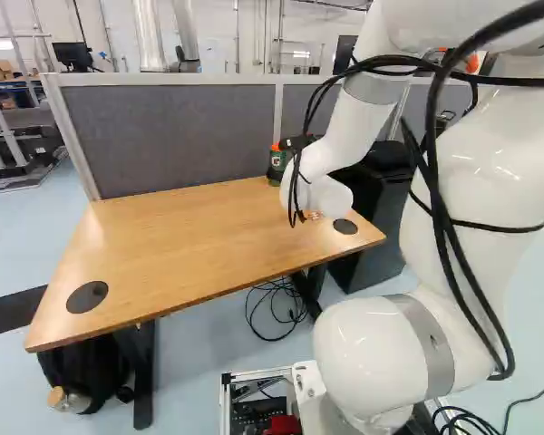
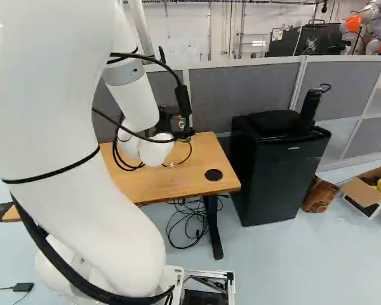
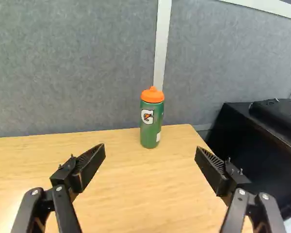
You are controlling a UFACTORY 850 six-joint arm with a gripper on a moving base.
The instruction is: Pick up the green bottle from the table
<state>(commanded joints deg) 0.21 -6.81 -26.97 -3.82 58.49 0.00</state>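
My fingers (image 3: 89, 163) stand wide apart, presumably to admit the green bottle (image 3: 152, 121). It's upright ahead, near the table's (image 3: 136, 184) far edge by the partition (image 3: 82, 68), so I'd need to reach forward.

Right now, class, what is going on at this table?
A white robot arm is reaching over the wooden table towards a green bottle with an orange lid. Its gripper is open, and nothing is held yet. The bottle stands upright ahead of it, near the grey partition.
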